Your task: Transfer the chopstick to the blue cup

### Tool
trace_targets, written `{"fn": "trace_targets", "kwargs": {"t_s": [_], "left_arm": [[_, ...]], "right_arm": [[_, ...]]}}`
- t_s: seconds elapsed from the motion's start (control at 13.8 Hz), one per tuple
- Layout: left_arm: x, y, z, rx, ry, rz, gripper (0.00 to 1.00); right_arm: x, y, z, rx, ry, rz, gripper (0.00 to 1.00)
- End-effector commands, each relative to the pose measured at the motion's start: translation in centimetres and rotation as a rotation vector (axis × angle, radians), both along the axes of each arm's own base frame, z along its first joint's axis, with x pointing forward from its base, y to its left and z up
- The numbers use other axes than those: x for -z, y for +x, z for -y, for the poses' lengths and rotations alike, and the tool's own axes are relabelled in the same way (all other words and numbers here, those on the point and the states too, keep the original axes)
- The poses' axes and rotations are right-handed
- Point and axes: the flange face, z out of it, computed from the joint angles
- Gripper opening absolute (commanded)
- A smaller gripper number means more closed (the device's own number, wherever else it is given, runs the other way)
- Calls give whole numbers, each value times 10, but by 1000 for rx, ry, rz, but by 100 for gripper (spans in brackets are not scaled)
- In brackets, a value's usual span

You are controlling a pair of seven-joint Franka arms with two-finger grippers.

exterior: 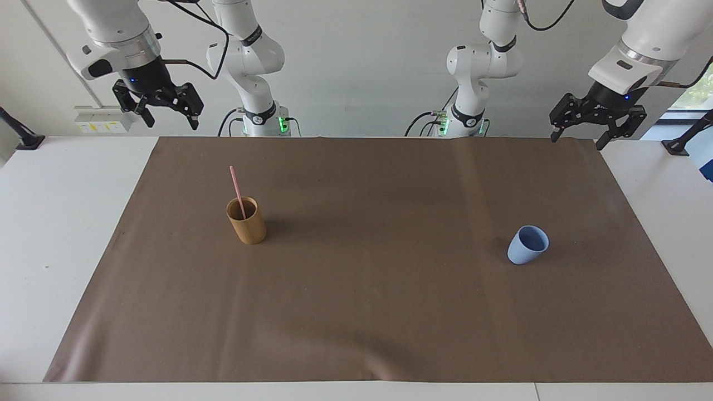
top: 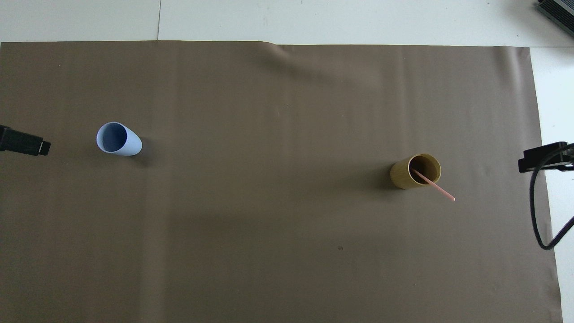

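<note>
Two tools idle, raised at the robots' edge of the counter: right tool (exterior: 165, 106) and left tool (exterior: 599, 123), fingers apart, empty. Chopstick (exterior: 238, 190) leans in tan cup (exterior: 246, 220); blue cup (exterior: 527, 245) well apart. Advice: right tool pinches stick high, lifts straight.

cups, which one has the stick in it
The tan cup, toward the right arm's end of the mat. The pink chopstick stands in it, leaning on its rim. The blue cup, toward the left arm's end, holds nothing.
</note>
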Motion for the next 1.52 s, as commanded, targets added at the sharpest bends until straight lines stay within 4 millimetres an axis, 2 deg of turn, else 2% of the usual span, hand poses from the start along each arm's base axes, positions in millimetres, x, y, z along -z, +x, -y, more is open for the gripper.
{"fn": "trace_targets", "kwargs": {"t_s": [0.0, 0.14, 0.51, 0.65, 0.94, 1.01, 1.44], "left_arm": [[-6, -2, 4, 7, 13, 4, 100], [-5, -3, -4, -9, 14, -8, 100], [-8, -3, -5, -6, 23, -5, 100], [0, -3, -7, -8, 21, -54, 100], [-6, -3, -9, -16, 28, -33, 100], [0, -4, -9, -18, 27, -39, 100], [1, -8, -12, -95, 23, -26, 100]], "right_arm": [[-4, -4, 4, -17, -4, 3, 100], [-4, -4, 5, -15, -4, 3, 100], [-4, -4, 5, -15, -4, 4, 100], [-4, -4, 4, -17, -4, 3, 100], [-4, -4, 4, -17, -4, 3, 100], [-4, -4, 4, -17, -4, 4, 100], [-4, -4, 4, -17, -4, 4, 100]]}}
